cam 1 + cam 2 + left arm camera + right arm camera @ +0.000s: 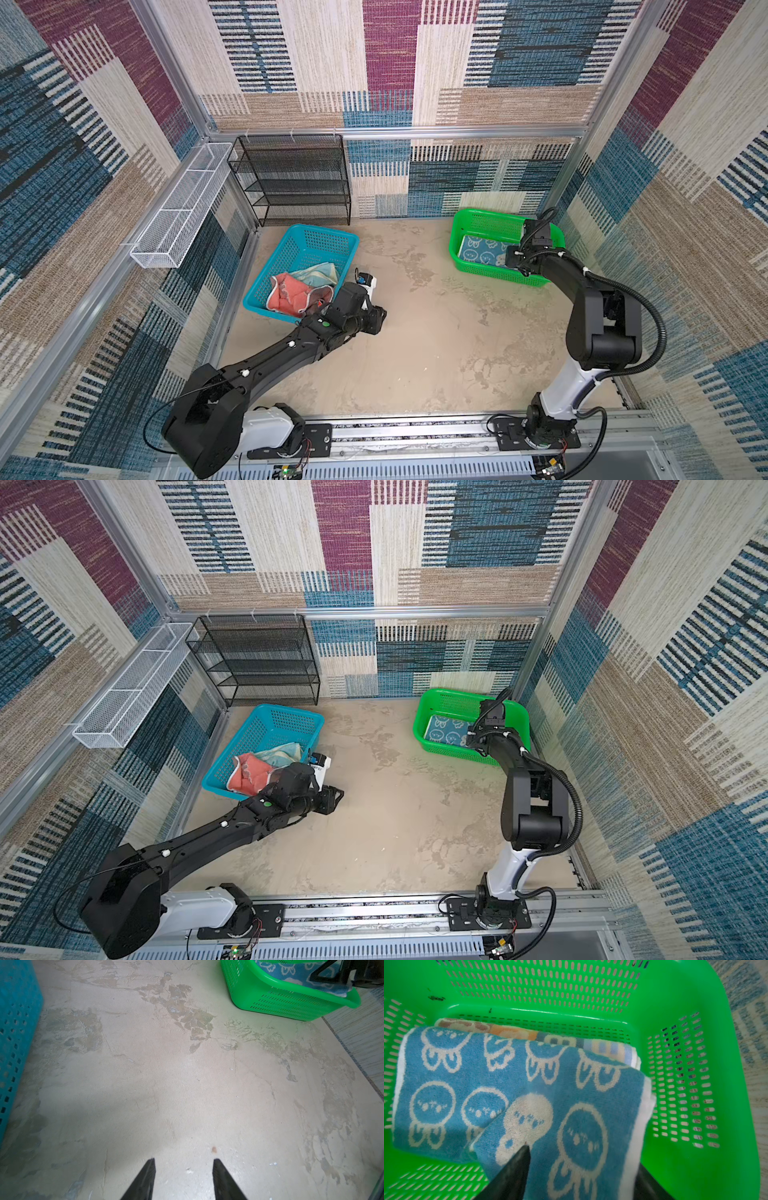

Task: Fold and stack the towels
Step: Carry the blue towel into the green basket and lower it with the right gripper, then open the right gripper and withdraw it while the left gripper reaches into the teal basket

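Observation:
A folded blue towel with white rabbit faces (529,1084) lies in the green basket (550,985), on top of an orange-and-blue lettered towel (512,1032) whose edge peeks out. One corner flap is turned over. My right gripper (583,1157) reaches into the basket with its fingers wide apart, open, and the towel's near end lies between them. Both top views show this towel (482,251) (446,733) and gripper (513,259) (471,739). A crumpled coral towel (291,295) and a pale blue-and-cream one (316,272) lie in the blue basket (316,241). My left gripper (184,1160) (376,320) hangs open and empty over the table.
A black wire shelf (291,178) stands at the back left, and a white wire tray (183,208) hangs on the left wall. The blue basket (14,1043) and green basket (291,1003) flank the beige table (415,332).

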You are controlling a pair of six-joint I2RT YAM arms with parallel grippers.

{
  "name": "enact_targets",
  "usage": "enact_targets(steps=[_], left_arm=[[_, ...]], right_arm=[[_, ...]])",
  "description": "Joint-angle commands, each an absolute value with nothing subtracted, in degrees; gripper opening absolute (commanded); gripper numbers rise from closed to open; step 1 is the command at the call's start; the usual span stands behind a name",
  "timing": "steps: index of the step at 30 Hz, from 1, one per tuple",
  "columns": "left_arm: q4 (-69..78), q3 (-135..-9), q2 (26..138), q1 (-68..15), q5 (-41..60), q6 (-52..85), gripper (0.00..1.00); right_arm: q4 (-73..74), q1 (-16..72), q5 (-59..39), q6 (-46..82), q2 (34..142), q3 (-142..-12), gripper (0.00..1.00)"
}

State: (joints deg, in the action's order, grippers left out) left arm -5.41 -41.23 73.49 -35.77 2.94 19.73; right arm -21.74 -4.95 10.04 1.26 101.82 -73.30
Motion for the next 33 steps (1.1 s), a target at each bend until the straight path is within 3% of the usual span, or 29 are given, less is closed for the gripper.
enact_targets(steps=[1,2,11,24,33], left_arm=[[-5.07,-40.77,73.32,-35.77,2.03,19.16,0.49],[-4.93,-40.63,73.36,-35.76,2.02,19.13,0.49],[-4.49,-40.39,73.52,-35.77,1.68,19.06,0.49],[-9.43,-44.27,69.39,-34.8,-5.77,21.32,0.57],[-14.46,-48.26,67.56,-30.13,-12.25,20.0,0.69]], right_arm=[[-19.05,-4.89,11.81,1.58,102.04,-73.37,0.91],[-19.01,-4.92,11.89,1.58,101.98,-73.32,1.0],[-18.11,-4.89,6.73,1.84,98.67,-72.75,1.0],[-10.37,0.7,-25.23,3.81,82.3,-63.71,1.0],[-7.9,9.83,-37.62,6.05,78.47,-61.16,1.0]])
